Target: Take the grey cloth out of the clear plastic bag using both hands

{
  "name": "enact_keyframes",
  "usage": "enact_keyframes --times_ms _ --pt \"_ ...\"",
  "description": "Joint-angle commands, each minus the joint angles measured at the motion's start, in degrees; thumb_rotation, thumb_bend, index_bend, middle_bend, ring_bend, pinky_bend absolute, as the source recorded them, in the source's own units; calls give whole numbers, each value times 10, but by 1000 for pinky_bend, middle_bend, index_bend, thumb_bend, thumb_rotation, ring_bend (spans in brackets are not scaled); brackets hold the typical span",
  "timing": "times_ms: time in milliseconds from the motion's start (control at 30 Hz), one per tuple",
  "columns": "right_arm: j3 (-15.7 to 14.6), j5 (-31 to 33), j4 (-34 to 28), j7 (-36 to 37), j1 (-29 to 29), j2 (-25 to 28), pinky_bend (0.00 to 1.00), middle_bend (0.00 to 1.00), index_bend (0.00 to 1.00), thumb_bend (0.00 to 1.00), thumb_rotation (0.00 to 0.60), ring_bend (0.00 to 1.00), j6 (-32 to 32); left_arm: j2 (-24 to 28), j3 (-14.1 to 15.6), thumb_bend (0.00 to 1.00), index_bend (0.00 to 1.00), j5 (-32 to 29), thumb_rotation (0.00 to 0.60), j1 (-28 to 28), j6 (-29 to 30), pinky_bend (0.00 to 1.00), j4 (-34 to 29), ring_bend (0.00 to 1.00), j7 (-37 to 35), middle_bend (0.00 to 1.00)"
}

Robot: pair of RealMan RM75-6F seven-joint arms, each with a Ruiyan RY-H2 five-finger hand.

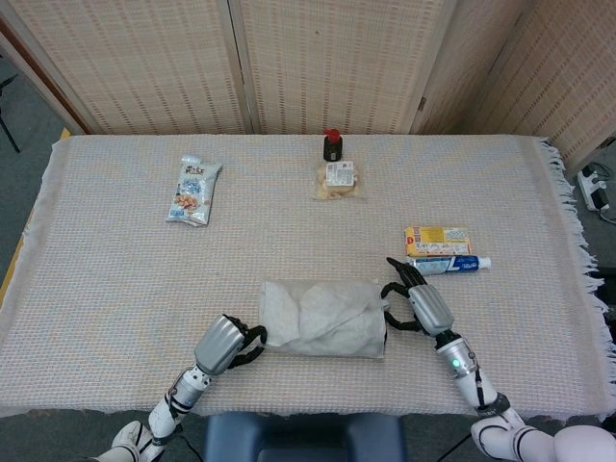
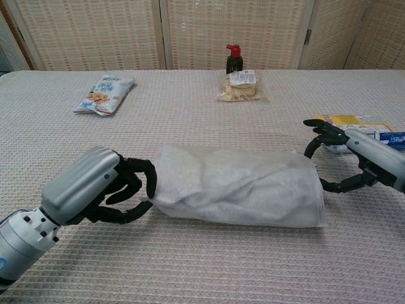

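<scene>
Now, the left hand [image 2: 101,189] pinches the near-left end of the clear plastic bag [image 2: 237,185], its dark fingers [image 2: 144,179] curled onto the film. At the bag's opposite end, the right hand [image 2: 361,158] sits spread and holding nothing, fingertips just beside the bag's edge. The grey cloth [image 1: 322,316] lies inside the bag, between the 2 hands on the woven tablecloth [image 1: 115,279]. Beyond the right hand are a yellow box [image 1: 437,240] and a toothpaste tube [image 1: 449,264]; well beyond the left hand, a snack packet [image 1: 193,190].
</scene>
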Motion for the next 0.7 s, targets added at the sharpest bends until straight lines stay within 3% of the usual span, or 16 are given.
enact_keyframes --times_ms 33,367,700 --pt "1 4 8 -1 5 -9 0 21 470 303 600 0 -4 2 -1 520 754 -1 600 -1 1 1000 -1 1000 0 1000" --pt "3 10 22 -24 11 -25 0 85 677 499 600 0 8 9 -9 522 754 -6 600 -7 4 1000 -4 1000 0 1000" --pt "-11 9 -32 -66 -12 42 0 109 710 531 600 0 34 38 -30 534 766 -28 600 -11 4 1000 19 1000 2 1000"
